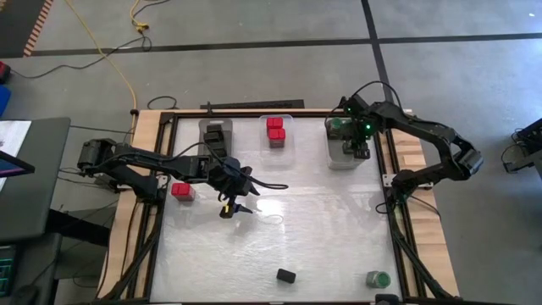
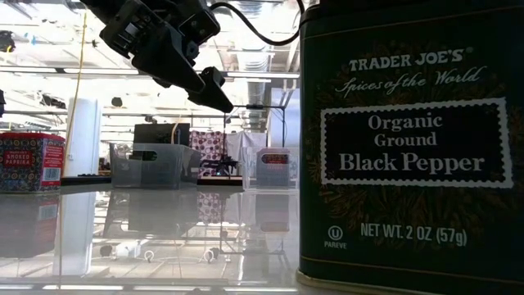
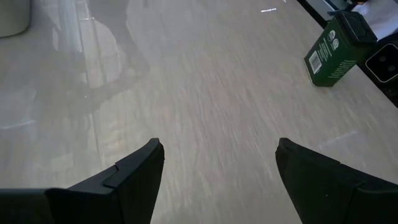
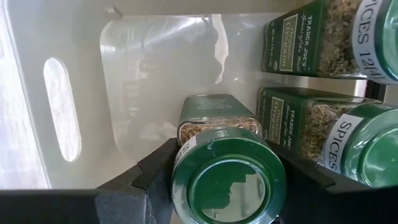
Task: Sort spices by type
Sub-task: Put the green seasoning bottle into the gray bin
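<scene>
blk pepper tin (image 2: 409,147) loose, near worktop | L claw (image 1: 233,206) open, empty | R claw (image 4: 221,180) grips green-lid jar (image 4: 227,174) in far-right bin (image 1: 334,157) | ~3 unsorted

— What's between my fingers (image 4: 155,177)?
— A green-lidded jar (image 4: 227,171), held inside the translucent bin (image 4: 74,93).
— And beside it?
— Two more jars (image 4: 323,37), one just beside mine.

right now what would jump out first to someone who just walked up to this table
The black pepper tin filling the low view, standing near the table's front edge. Next, the right gripper, shut on a green-lidded jar inside the right bin, beside other jars. The left gripper hangs open over bare table, a red box behind it at the left edge.
</scene>
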